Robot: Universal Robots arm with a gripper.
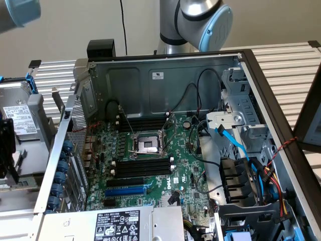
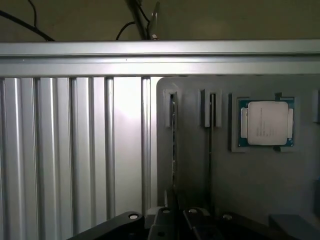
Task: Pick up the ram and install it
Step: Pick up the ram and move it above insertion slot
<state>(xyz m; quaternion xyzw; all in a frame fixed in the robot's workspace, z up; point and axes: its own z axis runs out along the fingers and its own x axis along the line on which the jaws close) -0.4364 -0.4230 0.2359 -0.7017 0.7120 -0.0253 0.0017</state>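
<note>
While your jaws sit nearly closed near the ram, centre them squarely along its thin edge. Grip mid-length, keeping it upright.

The ram is seen edge-on in the wrist view as a thin dark strip with a faint green tint. It is stood on its long edge in a narrow slot of the grey holder plate. One end is near the empty, nearly closed fingers of the gripper.
</note>
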